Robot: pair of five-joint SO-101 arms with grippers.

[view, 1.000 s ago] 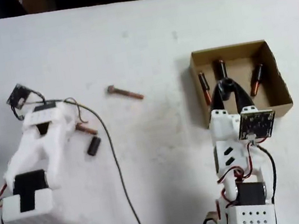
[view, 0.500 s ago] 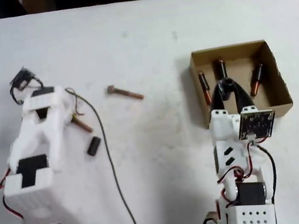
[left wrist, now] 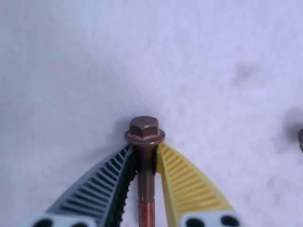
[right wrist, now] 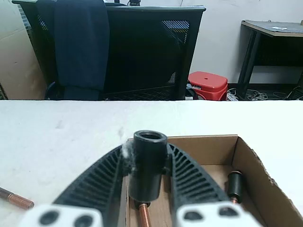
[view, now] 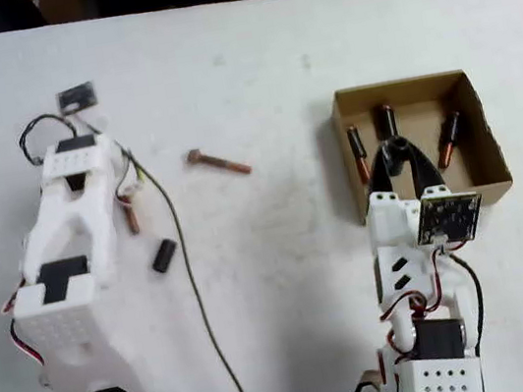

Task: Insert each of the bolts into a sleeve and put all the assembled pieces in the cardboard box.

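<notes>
Two arms work a bolt-and-sleeve job at a white table [view: 285,282]. The left tool [left wrist: 144,156] is clenched on a copper bolt [left wrist: 145,132] just under its hex head, close above the table's left side. The right tool [right wrist: 147,150] grips a black sleeve [right wrist: 147,175] over the near left part of the cardboard box [view: 402,87]. A copper threaded end shows just beneath the sleeve, part of a finished piece lying in the box.

The left tool's hold is on a thin, smooth shank, so the bolt could swivel or slip once it is pressed against anything. The loose sleeve [view: 162,255] lies on its side near that arm and looks likely to roll or skid away from a push. The right tool's sleeve hangs close to the box's near wall, and released there it might catch the rim and tumble outside.

The high view alone lays out the loose sleeve, a second bolt [view: 218,161] lying well apart towards the table's middle, and three finished pieces [view: 386,119] inside the box. The wrist views supply what it hides: the exact pinch under the bolt's head, and the held sleeve's open bore
</notes>
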